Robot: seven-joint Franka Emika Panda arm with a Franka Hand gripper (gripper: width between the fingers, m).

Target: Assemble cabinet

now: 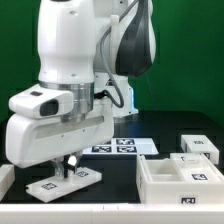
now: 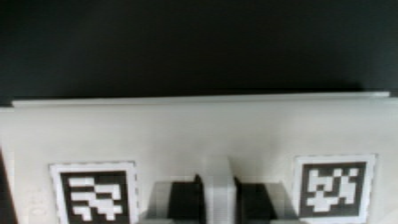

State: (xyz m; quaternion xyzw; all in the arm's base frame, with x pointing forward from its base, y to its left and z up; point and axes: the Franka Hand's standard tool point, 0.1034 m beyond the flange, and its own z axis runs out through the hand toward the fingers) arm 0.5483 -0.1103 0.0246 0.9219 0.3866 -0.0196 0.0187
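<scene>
A flat white cabinet panel [image 1: 58, 183] with two marker tags lies low at the exterior view's left front. My gripper [image 1: 70, 160] is down on it. In the wrist view the panel [image 2: 196, 130] fills the lower half, with a tag [image 2: 96, 192] on one side and a tag [image 2: 331, 186] on the other. My dark fingers [image 2: 183, 199] stand close together on either side of a thin white rib of the panel, and my gripper [image 2: 221, 198] is shut on that rib. The white cabinet box [image 1: 183, 182] stands at the exterior view's right front.
The marker board [image 1: 122, 147] lies behind my gripper. One more white block with tags [image 1: 200, 148] sits behind the box. A white piece [image 1: 5, 180] shows at the exterior view's left edge. The table is black.
</scene>
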